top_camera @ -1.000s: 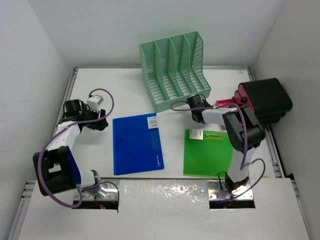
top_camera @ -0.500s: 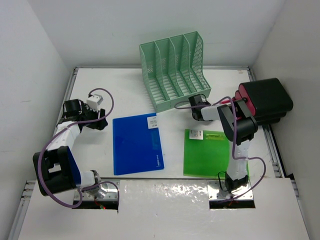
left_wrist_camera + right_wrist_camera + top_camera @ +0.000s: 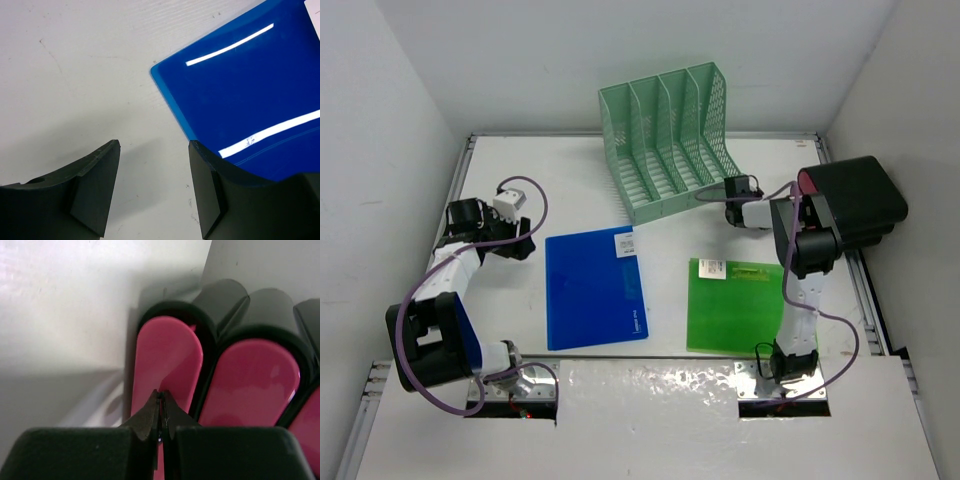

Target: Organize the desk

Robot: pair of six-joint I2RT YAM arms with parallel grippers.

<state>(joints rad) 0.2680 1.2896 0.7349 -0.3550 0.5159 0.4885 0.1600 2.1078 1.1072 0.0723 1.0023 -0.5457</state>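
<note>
One large flat white desk (image 3: 560, 175) fills the middle of the top view, rectangular, matte and lightly scuffed, with thin metal rails along its 9 o'clock, 12 o'clock and 3 o'clock edges and white walls around it. On it, a mint-green slotted file rack (image 3: 670, 140) stands at 12 o'clock, a blue folder (image 3: 592, 290) lies flat toward 8 o'clock, a green folder (image 3: 735, 308) lies flat at 4 o'clock, and a stack of black cases with pink end faces (image 3: 850, 200) sits at 3 o'clock against the rail. Each folder carries a small white label at a far corner, and the blue one has a line of print along its 3 o'clock edge; none of this writing can be read. The left gripper (image 3: 152, 150), at 9 o'clock, hangs with its fingers apart and nothing between them, over bare desk at the blue folder's corner. The right gripper (image 3: 161, 410), at 2 o'clock, has its fingertips pressed together directly in front of a pink end face.
</note>
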